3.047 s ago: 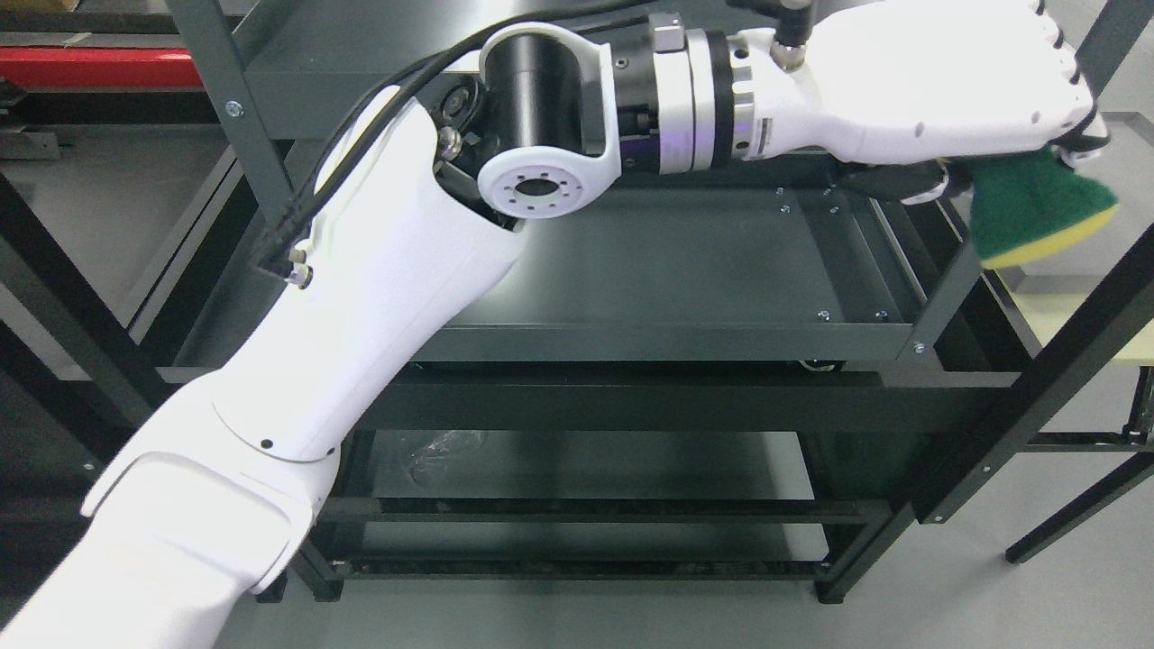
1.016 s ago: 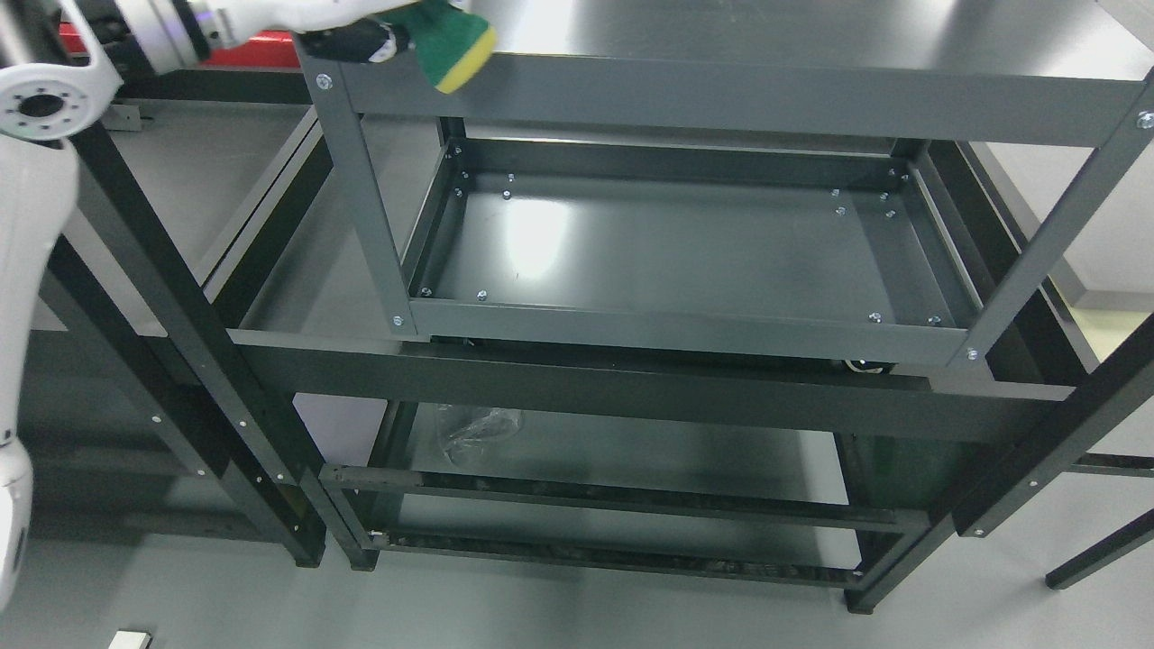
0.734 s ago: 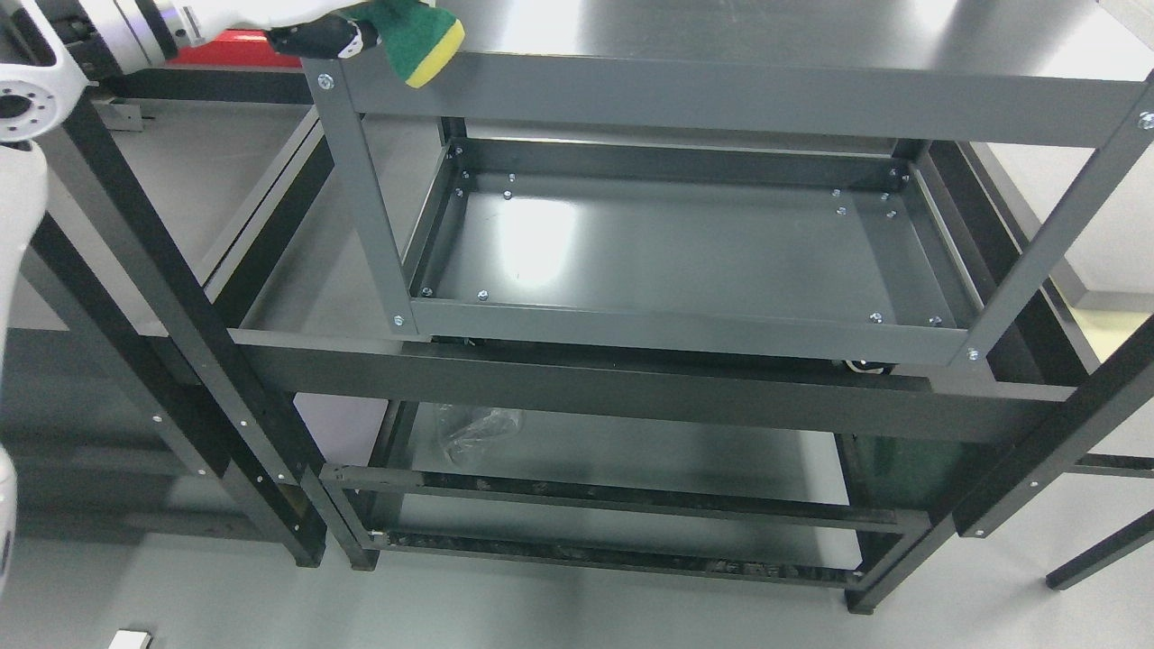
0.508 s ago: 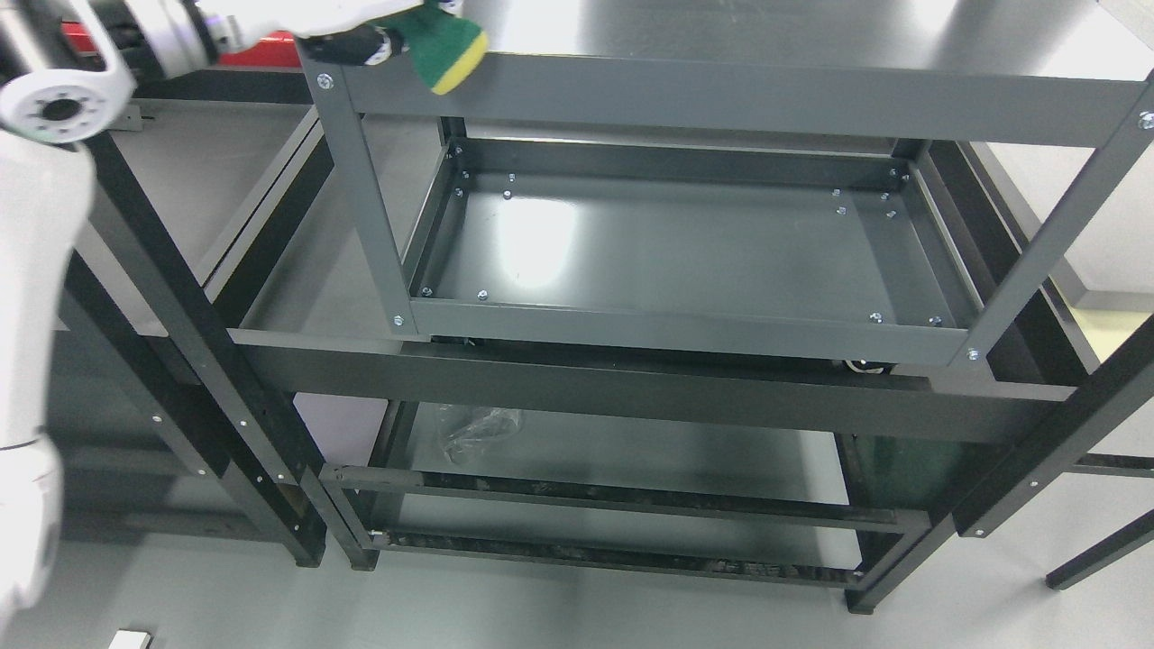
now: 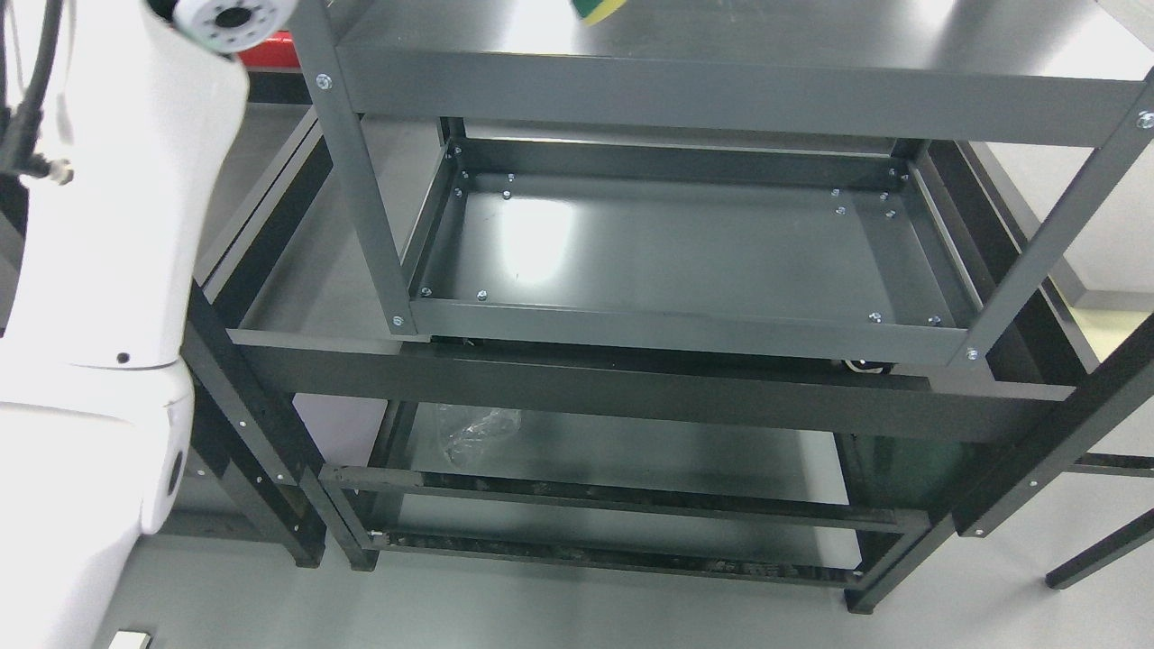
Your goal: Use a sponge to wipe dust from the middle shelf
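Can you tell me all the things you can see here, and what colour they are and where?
Grey metal shelf rack: one, dark grey, fills the middle of the picture.
Middle shelf tray: one, grey and shiny, centre, with nothing on it.
Green and yellow sponge: one, only a corner shows, at the top edge above the top shelf.
Crumpled clear plastic: one, see-through, on the lower shelf, left side.
Black metal frame: one, black, around and below the grey rack.
Red bar: one, red, upper left behind the rack.
Grey floor: along the bottom.
Robot's left arm: one, white, left edge; its hand is out of view.
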Robot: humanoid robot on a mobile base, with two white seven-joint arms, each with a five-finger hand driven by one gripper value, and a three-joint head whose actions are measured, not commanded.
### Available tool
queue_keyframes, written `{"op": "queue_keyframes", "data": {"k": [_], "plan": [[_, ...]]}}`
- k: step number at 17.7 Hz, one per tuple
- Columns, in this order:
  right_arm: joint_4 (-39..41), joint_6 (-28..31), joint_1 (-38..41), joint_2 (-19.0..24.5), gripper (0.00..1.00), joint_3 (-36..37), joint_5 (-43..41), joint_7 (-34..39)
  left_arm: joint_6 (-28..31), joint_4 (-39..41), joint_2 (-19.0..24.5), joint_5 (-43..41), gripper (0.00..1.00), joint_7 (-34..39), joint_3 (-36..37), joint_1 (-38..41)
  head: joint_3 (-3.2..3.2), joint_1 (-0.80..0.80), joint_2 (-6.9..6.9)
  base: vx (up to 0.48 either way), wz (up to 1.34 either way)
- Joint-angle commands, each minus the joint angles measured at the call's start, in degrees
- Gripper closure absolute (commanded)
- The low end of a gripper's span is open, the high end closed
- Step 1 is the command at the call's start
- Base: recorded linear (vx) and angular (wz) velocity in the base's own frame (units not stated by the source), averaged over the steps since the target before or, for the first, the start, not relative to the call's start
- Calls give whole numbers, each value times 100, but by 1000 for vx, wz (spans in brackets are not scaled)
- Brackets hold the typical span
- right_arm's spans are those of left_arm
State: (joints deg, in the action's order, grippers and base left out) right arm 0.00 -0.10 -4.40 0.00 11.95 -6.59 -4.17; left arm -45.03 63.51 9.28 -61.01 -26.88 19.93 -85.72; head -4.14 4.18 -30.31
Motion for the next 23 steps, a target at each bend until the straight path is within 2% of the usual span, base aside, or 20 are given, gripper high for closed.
{"op": "queue_keyframes", "data": {"k": [1, 3, 5, 9, 14, 16, 18, 23], "plan": [[100, 414, 1, -100, 0, 0, 0, 4, 3, -576, -828, 350, 98, 489, 1644, -472, 0, 0, 0, 0, 0], [100, 414, 1, -100, 0, 0, 0, 4, 3, -559, -828, 694, 98, 1024, 2066, -463, 0, 0, 0, 0, 0], [100, 414, -8, -100, 0, 0, 0, 4, 160, -550, -828, 730, 98, 1263, 2269, -463, 0, 0, 0, 0, 0], [100, 414, 1, -100, 0, 0, 0, 4, 442, -541, -828, 748, 98, 1370, 2884, -446, 0, 0, 0, 0, 0], [100, 414, 1, -100, 0, 0, 0, 4, 451, -506, -828, 696, 98, 1361, 3333, -419, 0, 0, 0, 0, 0], [100, 414, 1, -100, 0, 0, 0, 4, 416, -497, -828, 687, 98, 1335, 3273, -411, 0, 0, 0, 0, 0], [100, 414, -8, -100, 0, 0, 0, 4, 293, -497, -828, 678, 97, 1177, 2704, -376, 0, 0, 0, 0, 0], [100, 414, 1, -100, 0, 0, 0, 4, 3, -410, -828, 678, 97, 834, 1841, 11, 0, 0, 0, 0, 0]]}}
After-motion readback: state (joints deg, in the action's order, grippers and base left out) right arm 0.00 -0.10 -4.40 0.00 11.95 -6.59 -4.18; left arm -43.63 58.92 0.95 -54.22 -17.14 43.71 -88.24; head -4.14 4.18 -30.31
